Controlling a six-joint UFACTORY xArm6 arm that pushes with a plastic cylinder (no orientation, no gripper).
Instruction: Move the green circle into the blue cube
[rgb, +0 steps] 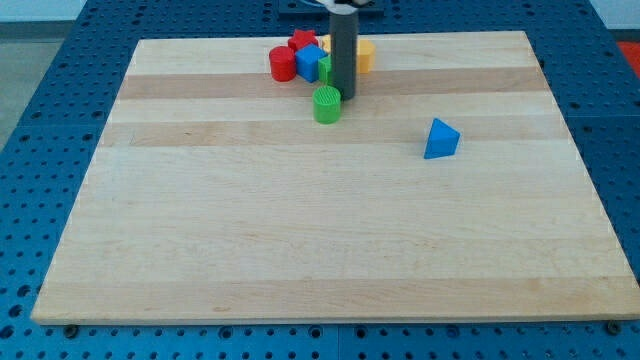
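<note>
The green circle (327, 104) is a short green cylinder lying on the wooden board (300, 230) near the view's top centre. The blue cube (309, 63) sits just above and left of it, in a tight cluster of blocks. My tip (344, 96) is at the lower end of the dark rod, touching or almost touching the green circle's upper right side. The rod hides part of the cluster behind it.
The cluster also holds a red cylinder (282, 64), a red star-like block (302, 41), a green block (326, 68) and a yellow block (364, 53). A blue triangular block (440, 139) lies alone at the view's right. A blue perforated table surrounds the board.
</note>
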